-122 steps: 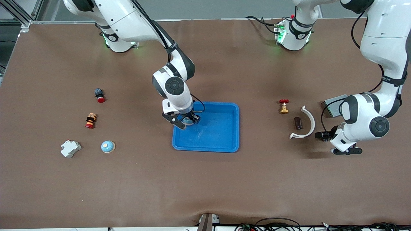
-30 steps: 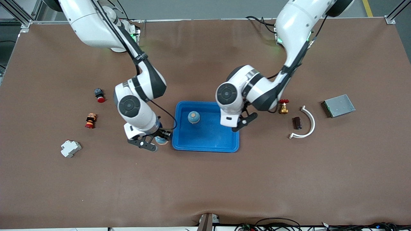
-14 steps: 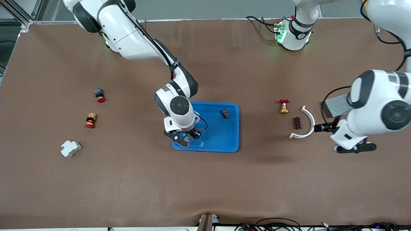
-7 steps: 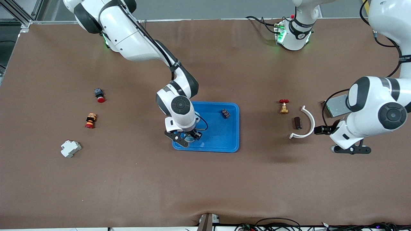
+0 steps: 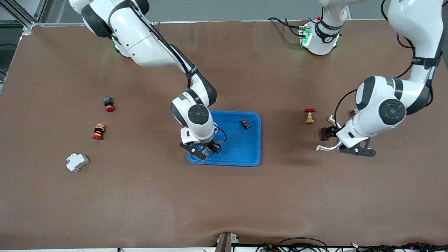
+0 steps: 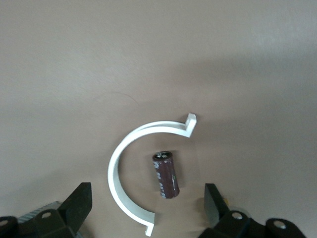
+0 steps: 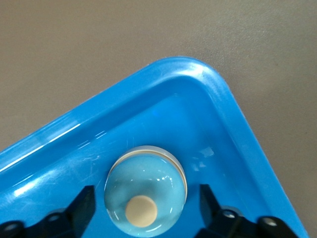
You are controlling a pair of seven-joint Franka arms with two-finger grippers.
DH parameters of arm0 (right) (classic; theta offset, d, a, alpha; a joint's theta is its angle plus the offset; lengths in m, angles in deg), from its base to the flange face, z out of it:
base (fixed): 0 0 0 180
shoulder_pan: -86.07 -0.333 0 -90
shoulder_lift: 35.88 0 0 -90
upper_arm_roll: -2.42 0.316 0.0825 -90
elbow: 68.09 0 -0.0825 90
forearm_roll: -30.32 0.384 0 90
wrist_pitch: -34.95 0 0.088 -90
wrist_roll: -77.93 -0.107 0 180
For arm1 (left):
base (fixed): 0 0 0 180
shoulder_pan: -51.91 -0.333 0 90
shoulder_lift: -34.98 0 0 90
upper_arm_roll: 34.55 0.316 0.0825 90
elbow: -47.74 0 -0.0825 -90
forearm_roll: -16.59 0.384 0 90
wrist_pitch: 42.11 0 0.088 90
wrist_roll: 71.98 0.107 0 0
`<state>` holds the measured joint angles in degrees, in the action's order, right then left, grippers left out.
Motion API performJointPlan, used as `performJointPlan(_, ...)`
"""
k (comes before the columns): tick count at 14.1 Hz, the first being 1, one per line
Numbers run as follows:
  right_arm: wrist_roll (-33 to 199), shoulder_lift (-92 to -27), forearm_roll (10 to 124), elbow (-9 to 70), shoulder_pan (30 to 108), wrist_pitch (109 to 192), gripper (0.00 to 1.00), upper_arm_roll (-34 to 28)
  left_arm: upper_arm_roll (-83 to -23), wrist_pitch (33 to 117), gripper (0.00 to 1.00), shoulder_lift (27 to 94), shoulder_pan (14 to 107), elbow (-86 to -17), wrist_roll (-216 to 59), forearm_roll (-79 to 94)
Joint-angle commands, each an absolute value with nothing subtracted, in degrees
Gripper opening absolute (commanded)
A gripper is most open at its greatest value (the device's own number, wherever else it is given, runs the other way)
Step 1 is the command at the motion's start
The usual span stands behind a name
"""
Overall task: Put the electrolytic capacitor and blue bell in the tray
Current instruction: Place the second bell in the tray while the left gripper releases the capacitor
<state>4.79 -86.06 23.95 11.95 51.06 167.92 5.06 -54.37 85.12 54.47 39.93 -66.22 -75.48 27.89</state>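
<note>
The blue bell (image 7: 145,191), a pale blue dome with a cream knob, sits inside a corner of the bright blue tray (image 7: 198,69). My right gripper (image 7: 146,206) is open around it, with a gap at each finger. From the front the bell (image 5: 207,150) shows under the right gripper (image 5: 201,151), in the tray (image 5: 241,147) corner nearest the camera at the right arm's end. The electrolytic capacitor (image 6: 166,174), a dark maroon cylinder, lies on the table inside a white curved clip (image 6: 121,168). My left gripper (image 6: 147,194) hangs open above it, also in the front view (image 5: 356,151).
A small dark part (image 5: 246,123) lies in the tray. A brass valve with a red handle (image 5: 309,116) stands between the tray and the clip (image 5: 320,148). Toward the right arm's end are a red button (image 5: 108,104), a striped part (image 5: 98,131) and a white block (image 5: 77,162).
My right gripper has opened off the bell, which now rests in the tray. The left arm has swung in toward the tray and now hangs over the capacitor and clip.
</note>
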Motion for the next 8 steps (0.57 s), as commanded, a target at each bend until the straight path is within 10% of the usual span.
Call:
performJointPlan(1,3.92,-86.51,22.32,10.31,50.83,166.97,1.00,4.80,-55.02,90.41,1.00,51.59,39.34,-72.74,-75.50,27.05)
performJointPlan(8,14.88,-84.05,24.24,3.73,56.27,150.63,1.00,6.20,-55.02,93.15,1.00,54.49,39.34,-73.90,-81.38,27.05)
